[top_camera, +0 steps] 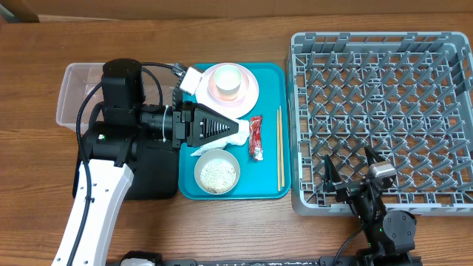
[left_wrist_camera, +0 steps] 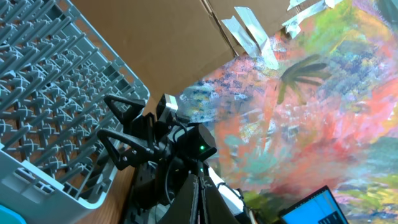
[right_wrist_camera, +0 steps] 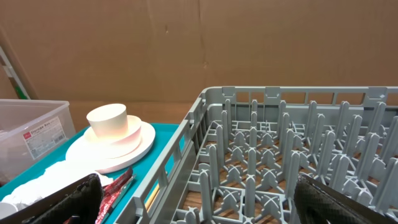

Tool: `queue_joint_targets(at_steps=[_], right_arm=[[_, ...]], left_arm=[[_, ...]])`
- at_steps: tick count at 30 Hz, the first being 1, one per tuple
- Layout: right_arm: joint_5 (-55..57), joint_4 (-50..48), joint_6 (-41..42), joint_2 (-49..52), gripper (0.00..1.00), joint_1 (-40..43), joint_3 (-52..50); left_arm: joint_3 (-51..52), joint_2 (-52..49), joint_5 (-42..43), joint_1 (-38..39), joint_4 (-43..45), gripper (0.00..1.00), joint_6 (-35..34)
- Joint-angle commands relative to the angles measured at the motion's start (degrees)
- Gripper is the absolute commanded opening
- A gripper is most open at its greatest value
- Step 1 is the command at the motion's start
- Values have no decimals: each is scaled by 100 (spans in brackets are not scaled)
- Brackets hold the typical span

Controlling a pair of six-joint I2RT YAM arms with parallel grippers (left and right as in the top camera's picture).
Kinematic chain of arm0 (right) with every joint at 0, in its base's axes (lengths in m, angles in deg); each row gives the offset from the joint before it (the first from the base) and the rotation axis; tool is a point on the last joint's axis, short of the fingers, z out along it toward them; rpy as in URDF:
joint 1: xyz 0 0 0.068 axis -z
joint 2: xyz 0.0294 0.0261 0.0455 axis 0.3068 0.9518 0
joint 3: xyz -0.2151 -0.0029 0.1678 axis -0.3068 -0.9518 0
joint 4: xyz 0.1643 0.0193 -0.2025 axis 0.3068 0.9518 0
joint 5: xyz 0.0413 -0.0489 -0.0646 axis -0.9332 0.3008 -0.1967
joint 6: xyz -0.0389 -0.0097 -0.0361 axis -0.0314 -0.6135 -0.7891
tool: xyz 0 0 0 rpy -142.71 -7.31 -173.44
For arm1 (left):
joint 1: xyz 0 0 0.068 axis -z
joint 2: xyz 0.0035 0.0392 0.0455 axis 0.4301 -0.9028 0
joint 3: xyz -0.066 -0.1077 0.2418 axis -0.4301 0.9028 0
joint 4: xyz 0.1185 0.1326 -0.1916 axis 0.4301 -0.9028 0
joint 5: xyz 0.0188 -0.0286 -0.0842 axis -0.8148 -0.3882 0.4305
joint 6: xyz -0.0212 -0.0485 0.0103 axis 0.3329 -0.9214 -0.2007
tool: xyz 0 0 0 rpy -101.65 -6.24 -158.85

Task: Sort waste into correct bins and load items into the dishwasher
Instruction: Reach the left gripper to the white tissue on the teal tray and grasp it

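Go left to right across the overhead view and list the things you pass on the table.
clear tub → bowl of rice → red wrapper → chopsticks → grey dish rack

Overhead straight down, wrist views low (rack [top_camera: 384, 118] shared)
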Motion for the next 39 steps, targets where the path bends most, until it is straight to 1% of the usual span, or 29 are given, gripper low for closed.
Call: queue_joint_targets(at_steps=[1, 3, 5, 8, 12, 13, 14, 16, 19, 22, 23, 24, 26, 27, 30, 31, 33, 34, 36, 38, 39], right_arm=[[4, -28, -44, -57, 100, 11, -61], [4, -31, -44, -57, 100, 11, -61], [4, -28, -44, -57, 100, 11, -61], [4, -31, -44, -57, 100, 11, -61], [4, -28, -44, -57, 100, 11, -61], [4, -28, -44, -57, 100, 11, -61], [4, -28, -44, -57, 100, 11, -61], [4, -31, -44, -57, 100, 11, -61], [4, -31, -44, -57, 100, 11, -61], [4, -28, -44, -57, 100, 11, -61], [4, -28, -44, -57, 100, 11, -61], [4, -28, -44, -57, 100, 11, -61], [4, -28, -44, -57, 100, 11, -61], [4, -28, -44, -57, 100, 11, -61], [4, -28, -44, -57, 100, 11, -61], [4, -28, -44, -57, 100, 11, -61], [4, -28, -44, -57, 100, 11, -61], [4, -28, -44, -57, 100, 11, -61], [4, -31, -44, -57, 100, 11, -61], [4, -31, -44, -57, 100, 11, -61], [4, -31, -44, -57, 100, 11, -61]], left_arm=[[-66, -13, -37, 24, 0, 4, 291], [-37, -13, -166, 24, -20, 4, 295], [-24, -13, -610, 24, -214, 4, 295], [-22, -13, -1998, 24, -909, 4, 284], [-22, -13, -4419, 24, -2194, 4, 118], [-22, -13, -4918, 24, -2444, 4, 55], [-22, -13, -5230, 24, -2597, 4, 2], [-22, -13, -5473, 24, -2732, 4, 0], [-66, -13, -5528, 24, -2745, 4, -133], [-343, -13, -5886, 24, -2850, 13, -278], [-481, -13, -6059, 28, -2929, 21, -278], [-643, -13, -6253, 33, -3029, 25, -275], [-1082, -13, -6710, 92, -3333, 29, -271], [-1290, -13, -6902, 149, -3471, 35, -271], [-1921, -17, -7615, 409, -3895, 58, -256], [-2079, -20, -7862, 516, -3993, 61, -256], [-2306, -20, -8327, 756, -4127, 62, -256], [-2352, -17, -8496, 859, -4164, 64, -256], [-2354, -26, -8760, 1060, -4240, 75, -282], [-2354, -118, -8944, 1241, -4413, 81, -339], [-2354, -212, -9047, 1335, -4531, 83, -428]])
